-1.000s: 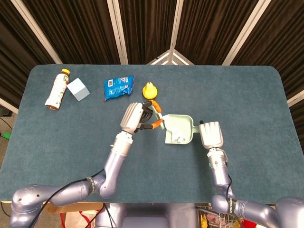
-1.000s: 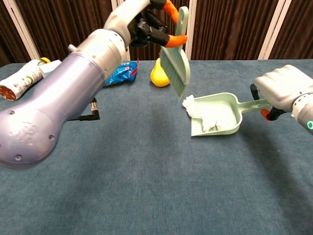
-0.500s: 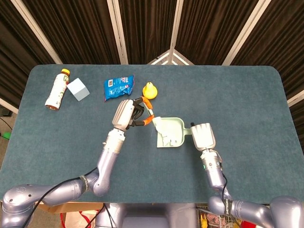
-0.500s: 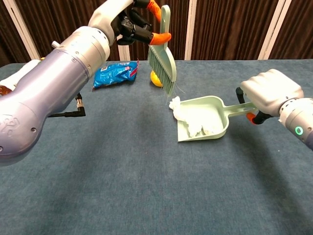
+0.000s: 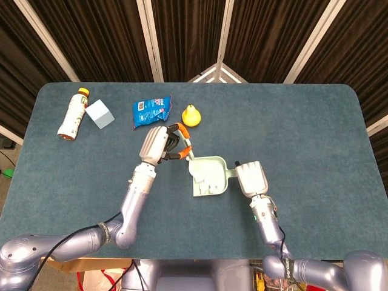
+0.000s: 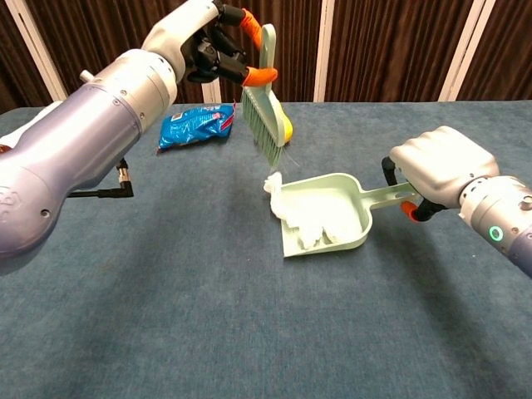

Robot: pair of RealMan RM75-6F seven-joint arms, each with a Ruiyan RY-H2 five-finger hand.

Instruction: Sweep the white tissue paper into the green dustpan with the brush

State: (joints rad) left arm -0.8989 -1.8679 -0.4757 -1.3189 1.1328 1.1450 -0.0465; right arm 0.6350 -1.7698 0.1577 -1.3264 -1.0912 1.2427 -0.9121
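My left hand [image 5: 156, 144] [image 6: 202, 43] grips the handle of the pale green brush [image 6: 264, 125], bristles hanging just above the table beside the dustpan's open edge. The green dustpan [image 5: 208, 176] [image 6: 328, 218] lies on the table with the white tissue paper [image 6: 309, 223] [image 5: 204, 180] crumpled inside it, one end poking over the left rim. My right hand [image 5: 251, 179] [image 6: 440, 168] holds the dustpan's handle at its right end.
At the back of the blue table lie a yellow pear-shaped toy [image 5: 192, 115], a blue snack bag [image 5: 150, 111], a pale cube [image 5: 99, 114] and a bottle [image 5: 72, 114] on its side. Dark curtains stand behind the far edge.
Both hands have shifted left, the right one also slightly toward me. The dustpan with the tissue slid left along the table and the brush moved left with it, staying at the pan's mouth.
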